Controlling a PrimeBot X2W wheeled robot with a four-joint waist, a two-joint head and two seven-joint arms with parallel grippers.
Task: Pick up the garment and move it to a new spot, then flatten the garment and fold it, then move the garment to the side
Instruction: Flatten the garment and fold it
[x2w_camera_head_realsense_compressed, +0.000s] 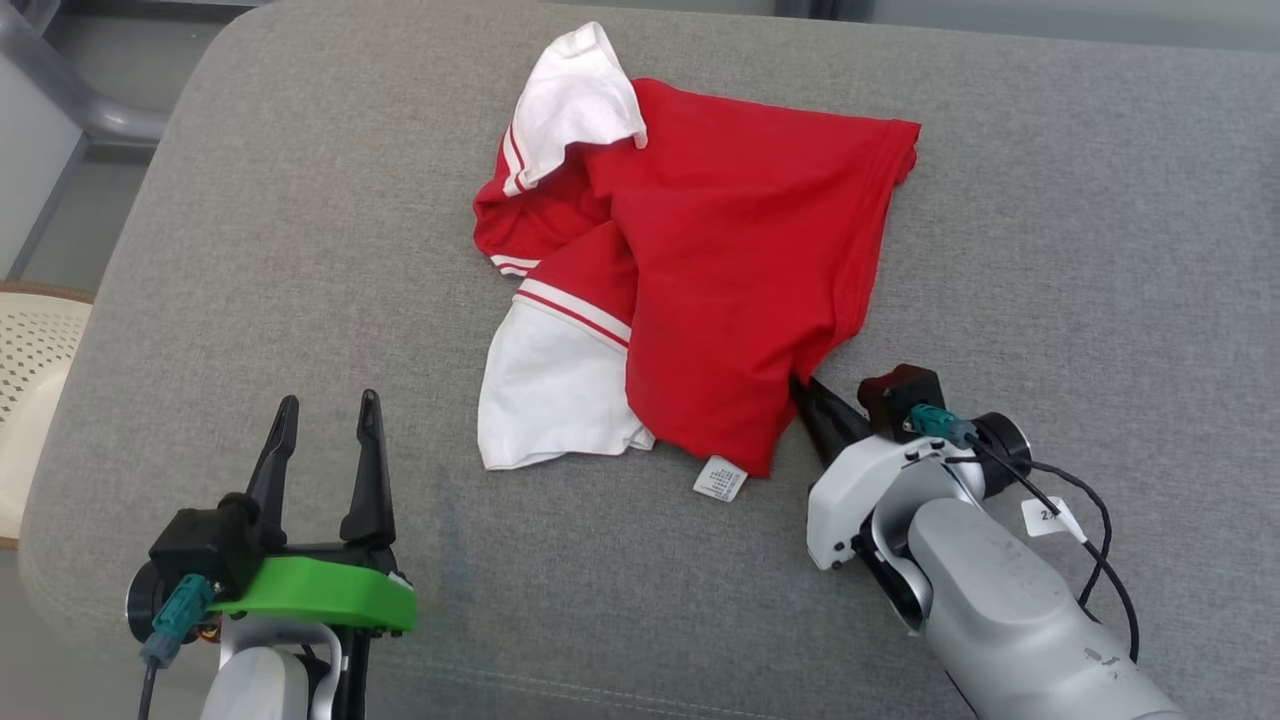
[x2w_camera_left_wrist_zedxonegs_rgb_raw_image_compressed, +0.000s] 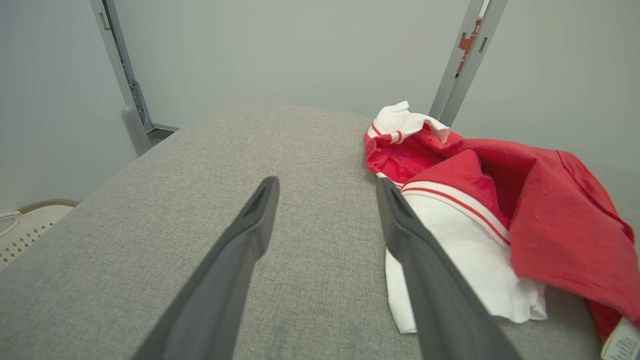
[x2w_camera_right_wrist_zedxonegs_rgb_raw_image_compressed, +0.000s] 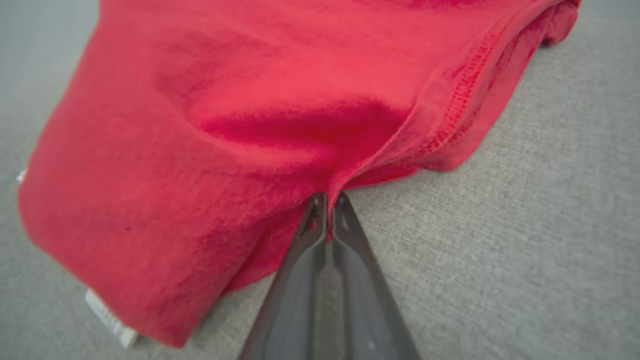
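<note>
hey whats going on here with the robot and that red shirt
The robot's right claw is shut on the near edge of a crumpled red and white shirt, which lies bunched on a grey cushioned surface and is not yet flattened or folded. The left claw is open over bare cushion to the shirt's left, touching nothing.
</note>
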